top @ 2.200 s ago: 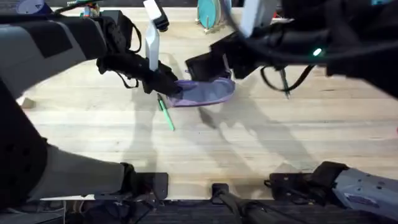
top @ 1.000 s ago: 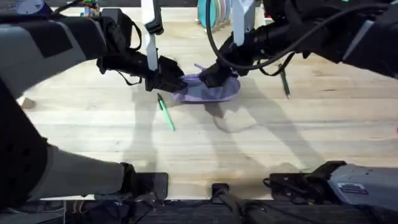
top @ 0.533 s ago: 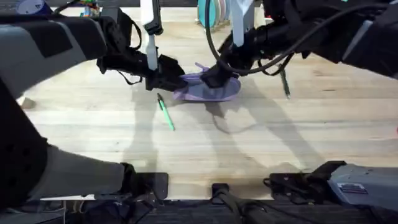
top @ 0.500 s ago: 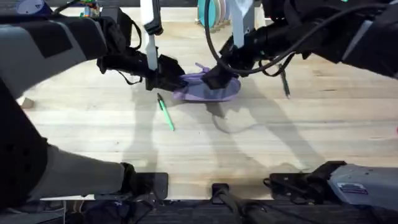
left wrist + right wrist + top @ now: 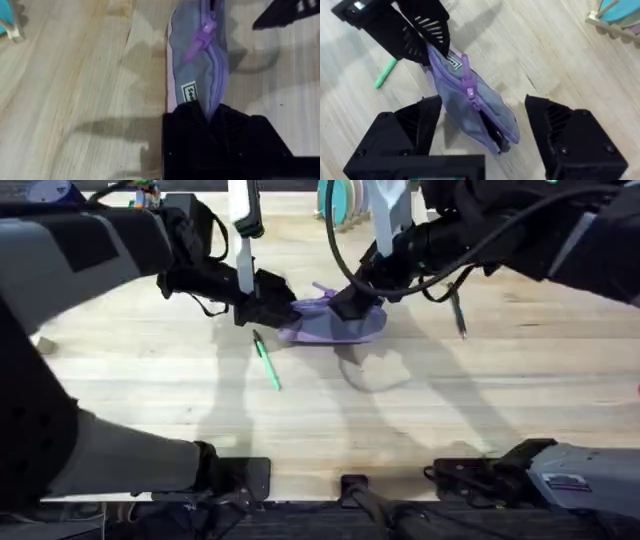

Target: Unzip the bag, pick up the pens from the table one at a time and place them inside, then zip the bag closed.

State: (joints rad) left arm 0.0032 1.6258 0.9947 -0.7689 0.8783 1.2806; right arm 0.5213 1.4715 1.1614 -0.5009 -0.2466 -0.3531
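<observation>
The lilac bag lies on the table, its zipper pull lying along the partly open zip. My left gripper is shut on the bag's left end. My right gripper hangs open over the bag's right part, one finger on each side of the bag, touching nothing that I can see. The zipper pull lies between my two grippers. A green pen lies just in front of the left gripper. A darker pen lies to the right of the bag.
A rack with a teal plate stands at the table's back edge behind the bag. Bare planks stretch across the front of the table. A small tan block sits at the far left.
The right gripper came down from above and now straddles the bag. Over the last second almost nothing moved. The left gripper has kept its hold on the bag's end.
</observation>
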